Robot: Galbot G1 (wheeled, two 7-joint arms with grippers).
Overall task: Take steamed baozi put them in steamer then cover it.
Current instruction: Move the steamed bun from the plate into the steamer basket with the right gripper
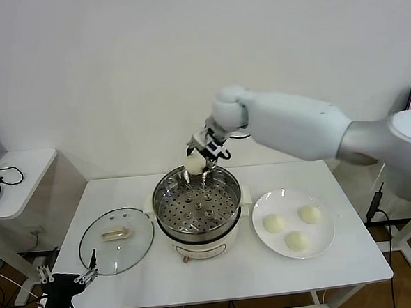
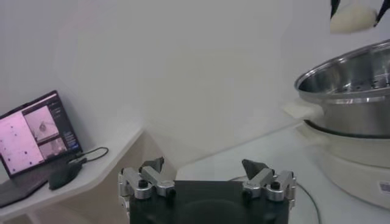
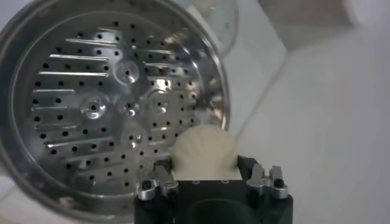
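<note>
Count: four baozi. One baozi [image 1: 194, 164] is clamped in the right gripper [image 1: 204, 156], jaws still wide apart on its sides, held above the far rim of the steamer [image 1: 198, 228]; in the right wrist view this bun [image 3: 204, 153] sits between the fingers over the edge of the perforated tray [image 3: 91, 103]. Three buns on the plate [image 1: 267, 244]: one near the steamer [image 1: 274, 223], one farther right [image 1: 309, 213], one at the front [image 1: 297, 240].

One steamer, steel, white base, tray bare of buns. One cover [image 1: 116, 240], glass, lying flat on the table [image 1: 220, 275] just left of the steamer, handle [image 1: 115, 234] up. One plate, white, just right of the steamer.

Left gripper [image 1: 90, 268] parked low off the table's front-left corner, jaws spread wide, holding nothing; same in the left wrist view [image 2: 207, 173].

Surface: white rectangular table against a plain white wall. A second white side table [image 1: 22, 172] stands to the left with a dark mouse [image 2: 64, 175], cable, and an open laptop [image 2: 39, 134] showing a pinkish screen; text not legible. Small label on the steamer base [image 2: 384, 187], unreadable.
</note>
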